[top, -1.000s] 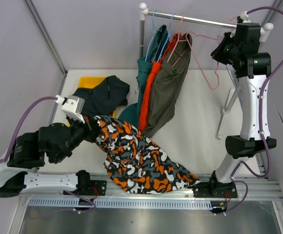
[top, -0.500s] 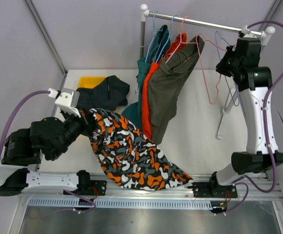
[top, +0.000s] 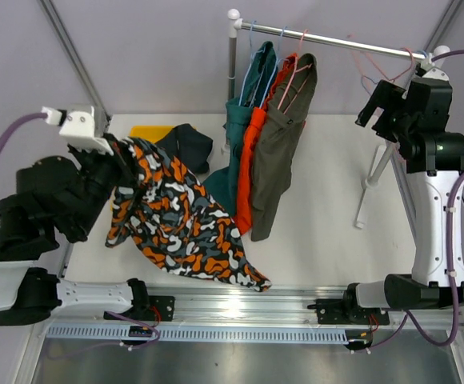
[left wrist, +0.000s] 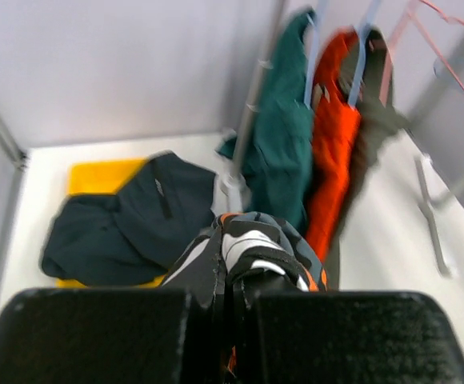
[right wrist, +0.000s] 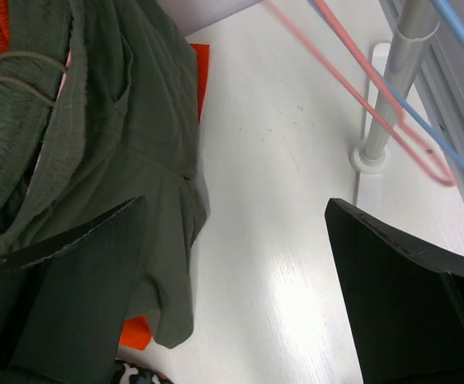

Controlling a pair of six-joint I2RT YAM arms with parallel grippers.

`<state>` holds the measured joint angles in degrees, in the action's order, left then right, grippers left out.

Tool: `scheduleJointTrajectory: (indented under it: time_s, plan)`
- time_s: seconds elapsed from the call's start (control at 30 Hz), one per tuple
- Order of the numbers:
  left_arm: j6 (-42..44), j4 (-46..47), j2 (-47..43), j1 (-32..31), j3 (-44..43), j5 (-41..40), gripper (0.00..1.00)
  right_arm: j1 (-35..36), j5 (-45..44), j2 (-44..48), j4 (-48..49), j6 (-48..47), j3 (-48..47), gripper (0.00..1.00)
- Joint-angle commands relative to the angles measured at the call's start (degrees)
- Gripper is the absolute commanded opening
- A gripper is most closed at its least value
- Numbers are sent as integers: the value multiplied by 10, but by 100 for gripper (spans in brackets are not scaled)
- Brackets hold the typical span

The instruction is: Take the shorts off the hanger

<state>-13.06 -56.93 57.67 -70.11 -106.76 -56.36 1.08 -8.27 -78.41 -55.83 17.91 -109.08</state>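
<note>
On the rail (top: 336, 38), three pairs are seen hanging (teal (top: 240, 120), orange (top: 252, 152), olive (top: 280, 144)). The camouflage shorts (top: 176, 216) are pinched by the left gripper (left wrist: 234, 292) above the table (top: 320, 208). The navy pair (top: 186, 144) is laid down there. The right gripper (right wrist: 236, 204) is spread, empty.

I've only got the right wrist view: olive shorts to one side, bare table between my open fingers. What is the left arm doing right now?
Observer: The left gripper is shut on the camouflage shorts, held to the left of the rack and off the rail.
Operator: How many pairs hang on the rail?
Observer: Three, side by side: the teal shorts, the orange shorts and the olive shorts.
Operator: And the navy pair?
Observer: The navy shorts lie crumpled on the table's far left, over a yellow sheet.
</note>
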Motion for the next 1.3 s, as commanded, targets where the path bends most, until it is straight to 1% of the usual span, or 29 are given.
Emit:
scheduleJointTrajectory:
  time_s: [0.0,0.03,0.07,0.13,0.17,0.27,0.3,0.37,0.47,0.5,0.53,0.6,0.63,0.67,0.7,0.73,0.77,0.8,0.83,0.9,0.97,1.0,1.03,1.07,1.1,1.13,1.17,1.2,1.27]
  plan:
    - [81,39,39,60,-81,12,0,-6,9,26,3,4,-2,99]
    - [91,39,52,69,-98,17,0,-6,18,33,4,8,0,99]
    - [115,42,65,78,-149,17,0,-5,21,39,3,9,4,100]
    - [144,52,101,104,-197,14,0,-5,26,49,4,14,10,100]
    - [179,70,113,113,-223,11,0,-6,34,63,5,15,15,99]
    - [255,123,160,155,-261,-3,0,-5,48,86,9,23,40,100]
    - [271,137,171,181,-282,-2,0,-6,52,106,10,25,49,100]
    - [326,210,194,201,-274,-24,0,-5,64,138,18,29,84,99]
    - [378,276,237,248,-297,-55,0,-5,74,167,21,33,128,100]
    - [392,298,248,277,-309,-75,0,-5,77,184,23,35,140,99]
    - [430,328,257,290,-313,-86,0,-6,95,191,25,38,149,99]
    - [484,432,292,331,-320,-104,0,-5,113,202,31,46,179,99]
    - [547,477,306,343,-318,-111,0,-6,133,213,36,49,188,99]
    - [572,555,328,372,-317,-118,0,-6,141,217,39,55,206,99]
    - [586,566,341,389,-320,-122,0,-5,150,222,42,58,215,99]
    - [547,557,353,405,-354,-119,0,-6,174,232,56,60,226,99]
    - [517,499,364,420,-364,-112,0,-5,185,239,66,63,251,100]
    - [493,484,384,448,-369,-106,0,-5,199,247,76,66,264,99]
    - [467,467,394,458,-378,-96,0,-6,224,264,100,71,279,99]
    - [460,466,429,485,-383,-89,0,-4,249,280,124,75,322,99]
    - [414,418,445,498,-382,-54,0,0,273,302,157,79,347,99]
    - [365,395,455,519,-389,-43,0,1,276,309,165,82,369,99]
    - [333,332,480,530,-397,-17,0,1,279,312,179,85,380,100]
    - [298,293,490,558,-418,8,0,2,281,316,183,85,387,99]
    - [225,258,500,573,-416,33,0,3,286,316,187,86,398,99]
    - [187,229,511,587,-416,61,0,5,287,316,190,85,402,99]
    - [159,186,513,612,-389,126,0,6,286,313,191,85,404,99]
    - [112,176,514,622,-375,158,0,8,281,311,194,85,410,99]
    - [88,175,511,638,-323,222,0,12,280,309,201,92,416,99]
